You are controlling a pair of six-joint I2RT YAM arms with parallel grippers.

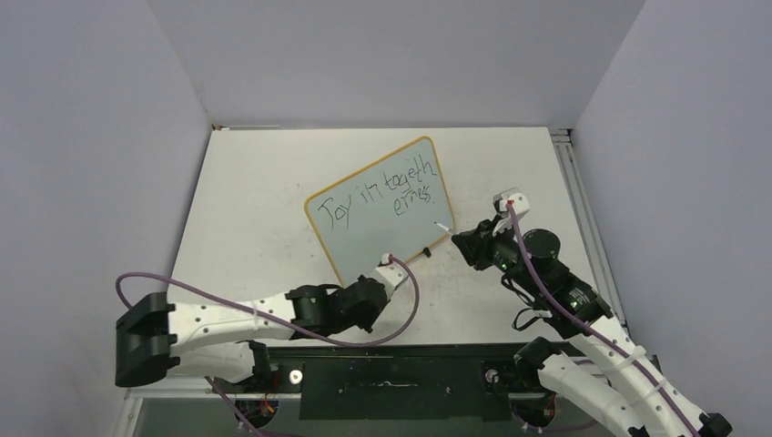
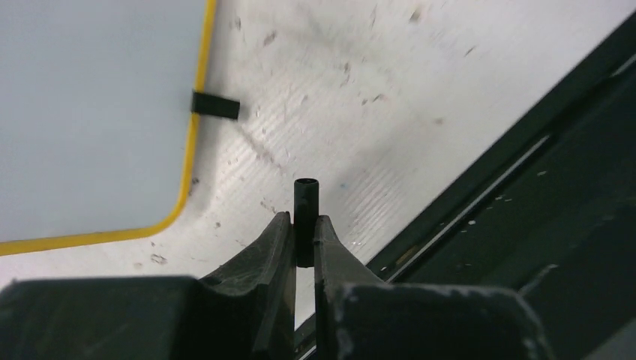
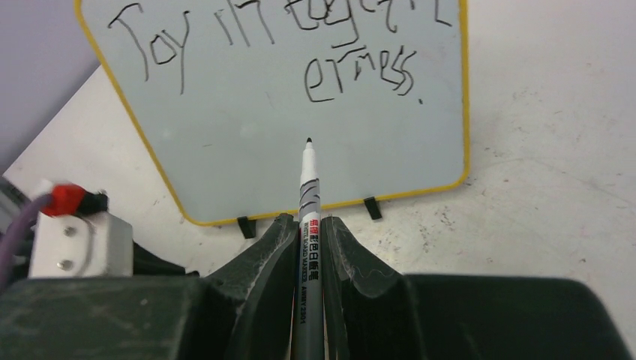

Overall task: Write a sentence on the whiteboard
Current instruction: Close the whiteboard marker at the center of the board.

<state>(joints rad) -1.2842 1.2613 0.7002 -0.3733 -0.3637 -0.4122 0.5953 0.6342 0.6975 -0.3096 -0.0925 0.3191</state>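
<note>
Top external view shows the whiteboard standing on the white table, about mid-table and turned at an angle, so that its left end sits nearer the arms than its right end. The sentence runs across it in thin black strokes on two lines, the longer line along the far edge and a short word under its right half; the near half of the board is bare.

The right gripper reaches in from the right, just beside the board's right near corner. Its fingers are clamped on a marker, a white barrel with red and black print and an uncapped black tip. In the right wrist view the tip points at the bare surface below the second line; whether it touches the board I cannot tell. Two small black clip feet sit on the yellow frame's near edge, just ahead of the fingers.

The left gripper sits low at the board's near corner. In the left wrist view its fingers pinch a small black cap, open end pointing away. It is over bare table just right of the frame's rounded corner, with one clip foot beyond it
</note>
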